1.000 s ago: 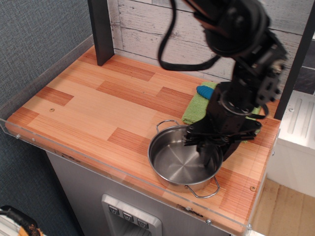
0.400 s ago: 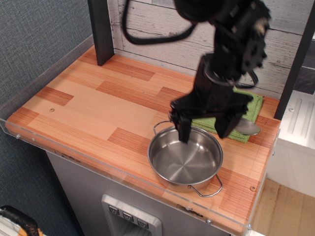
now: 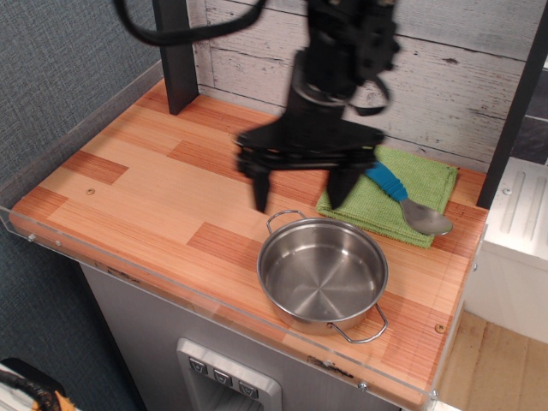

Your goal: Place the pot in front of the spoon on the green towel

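The gripper [image 3: 300, 188] hangs empty with jaws spread wide, above the table [image 3: 154, 197] just behind the pot [image 3: 322, 276]. The pot rests on bare wood just before the green towel [image 3: 390, 199], where the spoon [image 3: 402, 199] lies, so placement looks done.

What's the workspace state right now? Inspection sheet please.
Surface: striped wooden countertop with a clear acrylic edge guard.
Job's things: shallow shiny stainless-steel pot on bare wood at the front edge, empty, not on the light-green folded towel; blue-handled metal spoon lies on the towel, bowl over its right edge.
Clutter: nothing seen.
Grippers: black gripper open, empty, raised above the counter behind the pot.
Cables: black cable looping off the arm at the top.
Surroundings: whitewashed plank wall, dark post.
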`<control>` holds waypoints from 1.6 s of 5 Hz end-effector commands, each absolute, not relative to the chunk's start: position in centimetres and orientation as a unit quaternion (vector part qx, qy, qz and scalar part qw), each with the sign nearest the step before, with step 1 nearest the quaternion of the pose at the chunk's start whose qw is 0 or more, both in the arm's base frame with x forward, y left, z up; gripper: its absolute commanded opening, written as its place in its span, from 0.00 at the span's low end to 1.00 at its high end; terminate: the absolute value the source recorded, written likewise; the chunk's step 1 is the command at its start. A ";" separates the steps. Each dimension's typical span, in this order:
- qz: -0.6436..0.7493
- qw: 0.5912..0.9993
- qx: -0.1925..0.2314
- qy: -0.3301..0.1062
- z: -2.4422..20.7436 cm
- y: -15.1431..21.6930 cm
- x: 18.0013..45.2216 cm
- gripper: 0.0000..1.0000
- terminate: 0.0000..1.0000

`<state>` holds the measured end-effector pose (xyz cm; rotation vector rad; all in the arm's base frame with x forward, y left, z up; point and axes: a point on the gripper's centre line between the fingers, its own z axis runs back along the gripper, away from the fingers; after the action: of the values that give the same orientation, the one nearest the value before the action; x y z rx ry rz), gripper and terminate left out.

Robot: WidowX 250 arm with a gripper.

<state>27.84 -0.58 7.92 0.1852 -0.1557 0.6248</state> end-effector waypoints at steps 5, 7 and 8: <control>0.227 0.964 0.083 -0.114 8.7 16.9 28.4 1.00 0.00; 0.216 0.966 0.091 -0.113 8.1 19.4 29.5 1.00 0.00; 0.216 0.966 0.091 -0.113 8.1 19.4 29.5 1.00 0.00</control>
<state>28.17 19.16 6.66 0.1667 -0.1879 0.4316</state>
